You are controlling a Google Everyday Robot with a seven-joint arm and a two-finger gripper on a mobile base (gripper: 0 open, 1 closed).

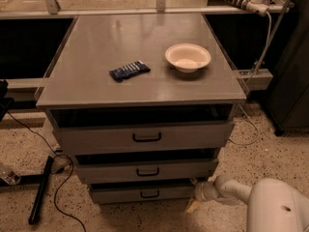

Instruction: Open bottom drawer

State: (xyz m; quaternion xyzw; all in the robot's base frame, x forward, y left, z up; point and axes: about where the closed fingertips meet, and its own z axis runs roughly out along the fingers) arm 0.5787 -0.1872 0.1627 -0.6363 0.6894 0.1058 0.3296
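Note:
The bottom drawer (145,193) is the lowest, narrowest grey front of three, with a small black loop handle (150,194) at its centre. A thin dark gap shows above it. My gripper (194,197) sits at the drawer's right end, low near the floor, at the end of my white arm (241,193) reaching in from the lower right. It is to the right of the handle, not on it.
The middle drawer (147,170) and top drawer (145,137) stand above, both slightly out. On the grey cabinet top (87,42) lie a dark blue packet (129,70) and a white bowl (188,57). A black pole (41,190) and cables lie on the floor at left.

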